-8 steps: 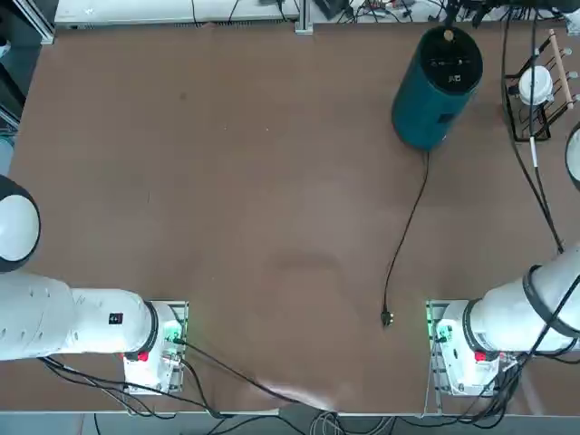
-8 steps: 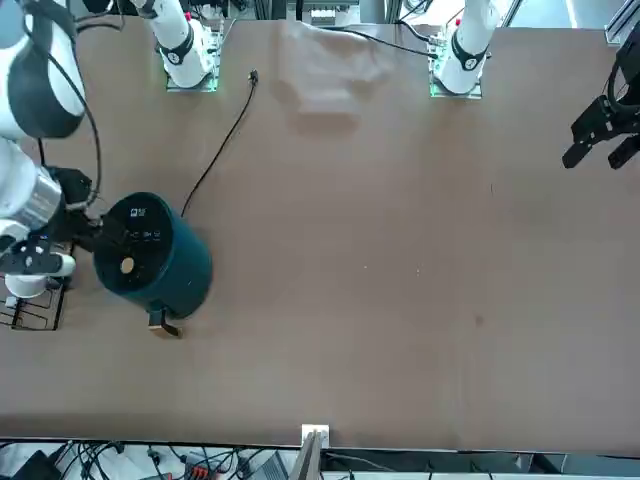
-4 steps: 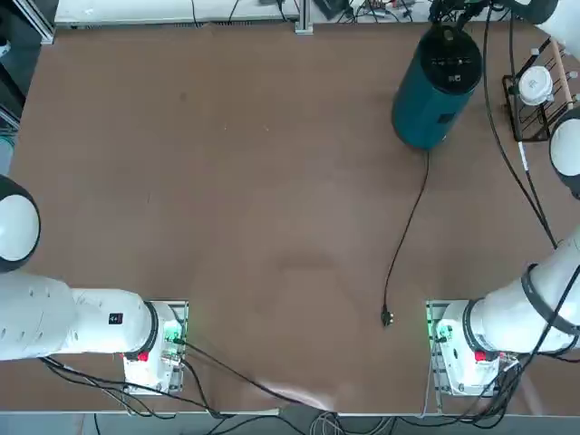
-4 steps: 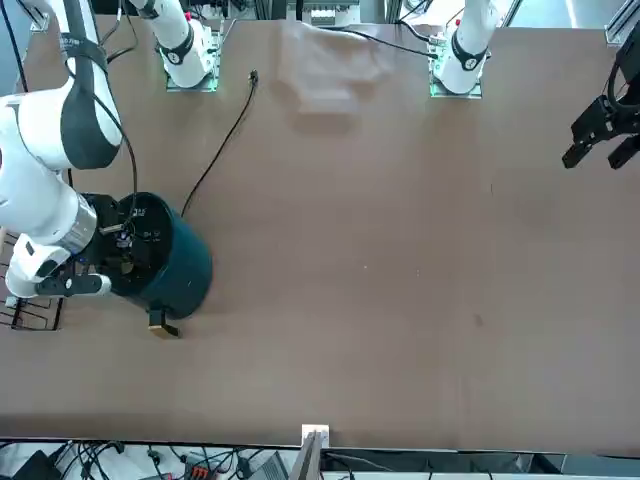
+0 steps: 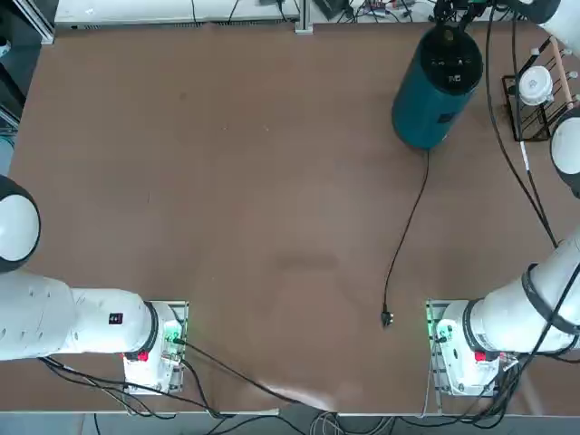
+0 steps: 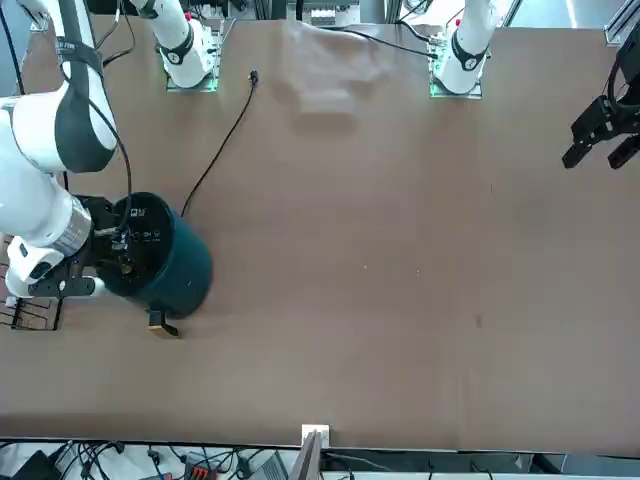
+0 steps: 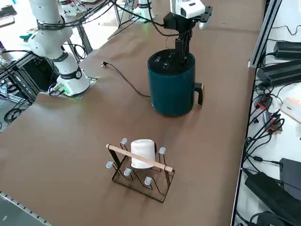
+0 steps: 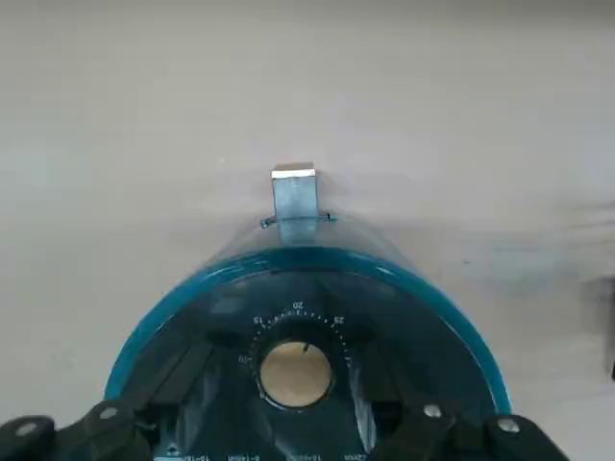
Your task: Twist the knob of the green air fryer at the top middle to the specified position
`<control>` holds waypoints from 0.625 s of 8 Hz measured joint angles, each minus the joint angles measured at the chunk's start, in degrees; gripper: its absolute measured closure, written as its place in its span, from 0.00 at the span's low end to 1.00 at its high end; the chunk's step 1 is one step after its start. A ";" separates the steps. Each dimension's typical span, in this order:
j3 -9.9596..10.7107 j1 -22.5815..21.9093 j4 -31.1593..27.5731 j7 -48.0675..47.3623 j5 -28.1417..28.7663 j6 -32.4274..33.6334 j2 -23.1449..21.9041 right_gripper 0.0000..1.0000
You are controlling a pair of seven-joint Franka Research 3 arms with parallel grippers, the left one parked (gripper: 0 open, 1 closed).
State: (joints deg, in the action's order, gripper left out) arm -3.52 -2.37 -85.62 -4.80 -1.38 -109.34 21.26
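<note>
1. The tall, dark teal-green cylindrical air fryer (image 5: 435, 100) is standing upright in the upper right of the top view, and its thin black power cord (image 5: 405, 227) is trailing toward the lower middle. In the front view, the fryer is sitting left of centre.
2. The small, round, tan-gold knob (image 8: 296, 375) is lying within the fryer's round black top panel (image 8: 240, 307), with a ring of white numerals (image 8: 298, 305) arcing around part of it.
3. The reaching stage is looking nearly complete: the black two-finger right gripper (image 8: 288, 359) is pointing down over the panel, in the upper middle of the right side view.
4. Its jaws are standing well apart, one finger on each side of the knob, with space showing on both sides. They are holding nothing.
5. A short dark mark near the knob's edge is pointing roughly toward the stretch between "20" and "25". Which setting is being asked for, I cannot tell, so no turn can be counted as done.
6. Apparently, the main work is remaining: narrowing the fingers onto the knob, twisting it to the wanted setting, then letting go and lifting clear.
</note>
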 joint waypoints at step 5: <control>0.05 -0.02 -0.71 0.01 -0.02 1.58 0.24 0.23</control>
State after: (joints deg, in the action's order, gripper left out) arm -3.47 -2.38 -86.33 -4.79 -1.40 -107.77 21.50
